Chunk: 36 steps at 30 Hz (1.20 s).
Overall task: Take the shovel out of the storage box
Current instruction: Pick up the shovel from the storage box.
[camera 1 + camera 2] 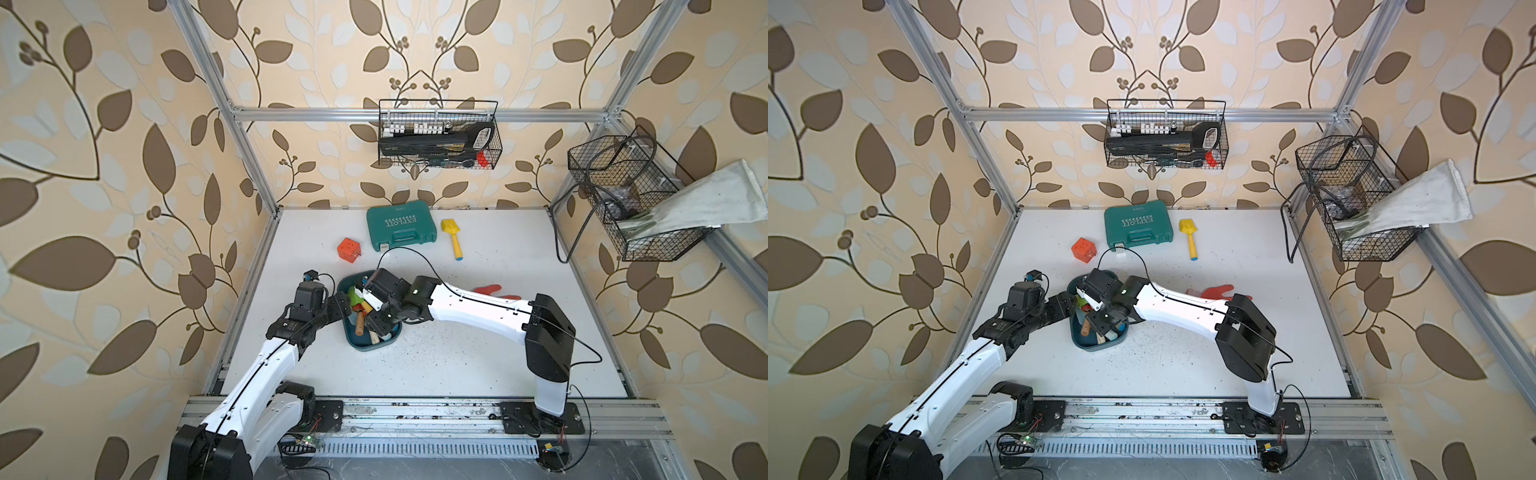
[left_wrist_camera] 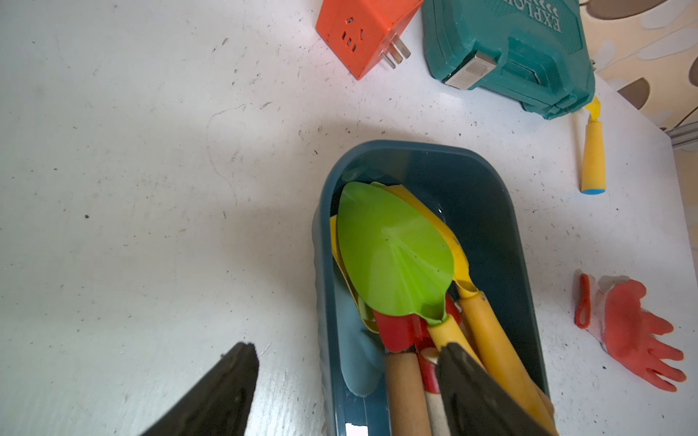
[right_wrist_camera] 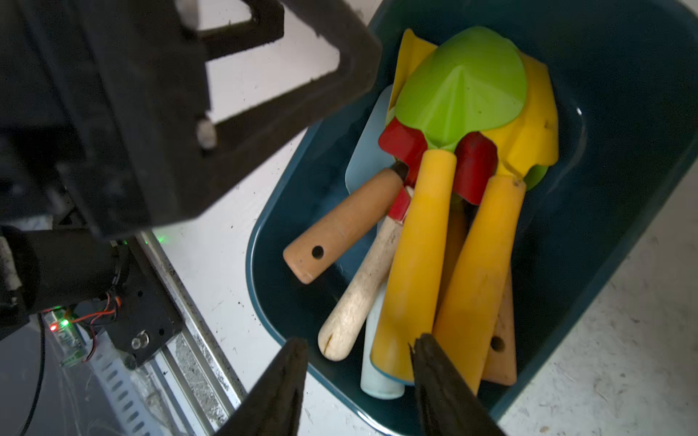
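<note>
The teal storage box (image 1: 365, 343) sits left of the middle of the white table (image 1: 457, 365), with both arms over it. Inside, a green-bladed shovel (image 2: 393, 249) with a yellow handle lies on top of other toy shovels (image 3: 491, 241). The left gripper (image 2: 347, 347) is spread wide — one finger outside the box wall, one inside. The right gripper (image 3: 359, 339) stands half-spread around that handle's end — I cannot tell whether it touches.
</note>
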Each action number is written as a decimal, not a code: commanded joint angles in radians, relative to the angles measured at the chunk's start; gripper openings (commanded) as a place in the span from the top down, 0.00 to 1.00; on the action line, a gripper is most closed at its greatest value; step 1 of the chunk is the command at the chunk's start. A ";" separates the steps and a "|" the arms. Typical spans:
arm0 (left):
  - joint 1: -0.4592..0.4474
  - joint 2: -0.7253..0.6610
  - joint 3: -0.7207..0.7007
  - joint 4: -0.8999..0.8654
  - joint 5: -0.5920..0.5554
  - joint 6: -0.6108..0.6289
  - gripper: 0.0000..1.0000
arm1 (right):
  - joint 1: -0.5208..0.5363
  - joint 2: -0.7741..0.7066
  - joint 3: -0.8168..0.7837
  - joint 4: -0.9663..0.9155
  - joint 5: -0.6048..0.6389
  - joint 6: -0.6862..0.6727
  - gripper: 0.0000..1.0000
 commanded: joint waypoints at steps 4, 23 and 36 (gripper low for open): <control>0.013 -0.009 -0.002 0.023 0.021 -0.012 0.20 | 0.011 0.067 0.055 -0.039 0.106 0.025 0.52; 0.013 -0.020 -0.005 0.022 0.020 -0.013 0.19 | 0.018 0.166 0.099 -0.059 0.171 0.068 0.59; 0.013 -0.028 -0.005 0.020 0.013 -0.014 0.19 | 0.019 0.117 0.064 0.009 0.175 0.117 0.75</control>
